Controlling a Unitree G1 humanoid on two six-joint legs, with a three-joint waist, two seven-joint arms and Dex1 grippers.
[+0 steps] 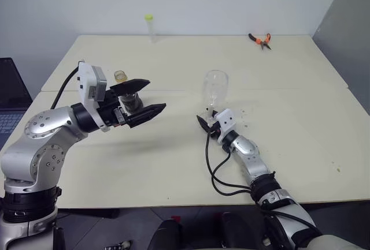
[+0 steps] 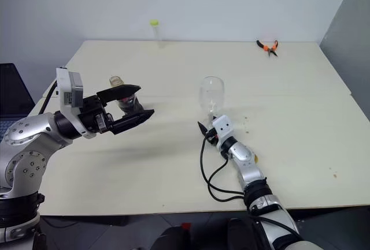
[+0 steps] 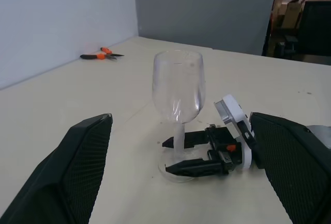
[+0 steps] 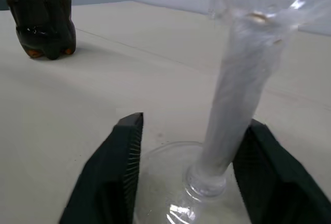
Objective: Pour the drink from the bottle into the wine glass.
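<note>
The wine glass point(image 1: 215, 87) stands upright on the table, with no liquid showing in it. My right gripper point(image 1: 205, 118) lies low at its foot, open, one finger on each side of the stem point(image 4: 235, 100). The bottle point(image 4: 44, 25), dark with the drink, stands on the table to the left of the glass. Its pale top point(image 1: 120, 77) shows above my left gripper point(image 1: 155, 94). That gripper is open and raised over the table in front of the bottle, pointing toward the glass with nothing between its fingers.
Orange-handled pliers point(image 1: 261, 40) lie at the table's far right. A thin clear tube with a yellow-green top point(image 1: 150, 26) stands at the far edge. A laptop point(image 1: 8, 103) sits off the table's left side. A black cable point(image 1: 215, 172) loops beside my right forearm.
</note>
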